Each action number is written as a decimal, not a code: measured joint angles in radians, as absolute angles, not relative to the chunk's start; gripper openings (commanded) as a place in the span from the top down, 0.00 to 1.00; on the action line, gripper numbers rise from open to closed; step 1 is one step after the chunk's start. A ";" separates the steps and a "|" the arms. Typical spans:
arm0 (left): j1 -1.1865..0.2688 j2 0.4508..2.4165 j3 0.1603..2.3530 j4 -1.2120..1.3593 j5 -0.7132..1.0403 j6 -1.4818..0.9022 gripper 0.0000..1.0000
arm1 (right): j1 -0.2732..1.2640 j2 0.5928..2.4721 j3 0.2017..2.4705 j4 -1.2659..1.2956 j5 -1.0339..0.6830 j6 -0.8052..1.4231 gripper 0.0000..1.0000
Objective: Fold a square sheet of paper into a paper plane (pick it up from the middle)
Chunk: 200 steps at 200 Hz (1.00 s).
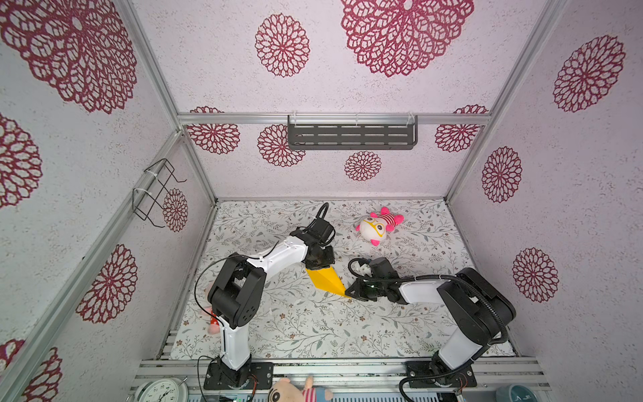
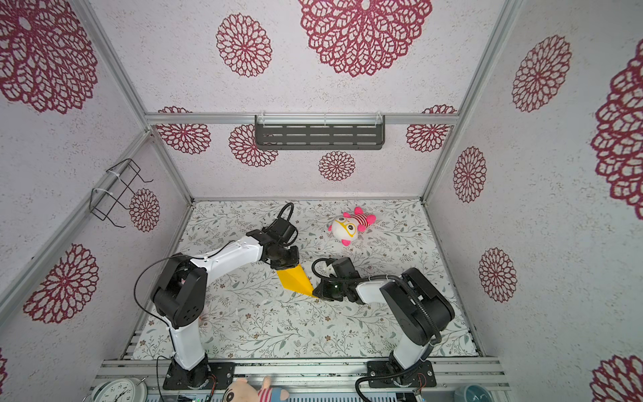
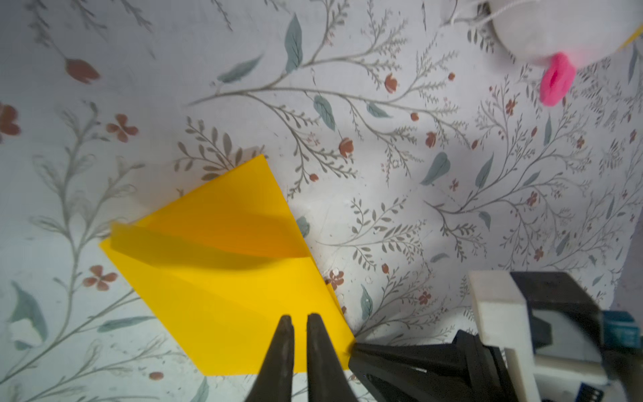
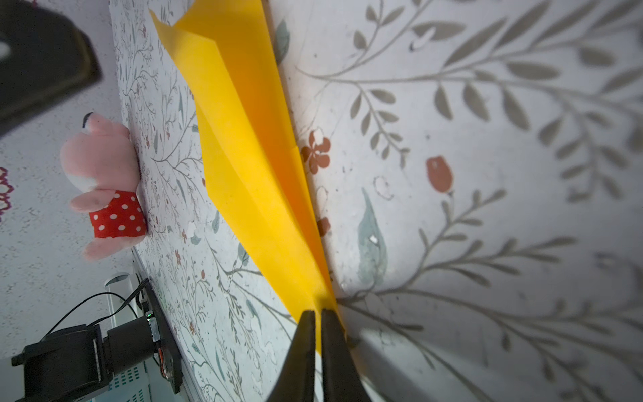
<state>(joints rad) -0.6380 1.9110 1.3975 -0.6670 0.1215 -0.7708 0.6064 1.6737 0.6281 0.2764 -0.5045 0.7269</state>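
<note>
Floral tabletop (image 1: 295,330) within flower-patterned walls (image 1: 313,181), paper plane (image 1: 325,280) mid-table.

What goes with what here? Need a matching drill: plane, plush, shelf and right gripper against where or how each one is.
Things:
1. paper plane
2. pink-and-white plush toy
3. black slotted shelf
4. right gripper

Places or states:
A. hung on the back wall
B. shut on the plane's pointed tip
C. far side of the floral mat, untouched
D. middle of the mat, folded to a point

Pairs: 1-D, 2-C, 3-A, 4-B
</note>
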 measured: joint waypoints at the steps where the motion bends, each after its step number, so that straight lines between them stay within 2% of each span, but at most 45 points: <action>1: -0.639 1.912 1.398 -0.668 0.121 -0.771 0.87 | 0.606 1.674 0.628 0.276 -0.505 0.727 0.89; 65: -0.720 2.048 1.413 -0.749 0.099 -0.757 0.90 | 0.606 1.674 0.628 0.277 -0.505 0.727 0.89; 200: -0.719 2.065 1.503 -0.800 0.036 -0.745 0.89 | 0.606 1.676 0.628 0.284 -0.507 0.727 0.88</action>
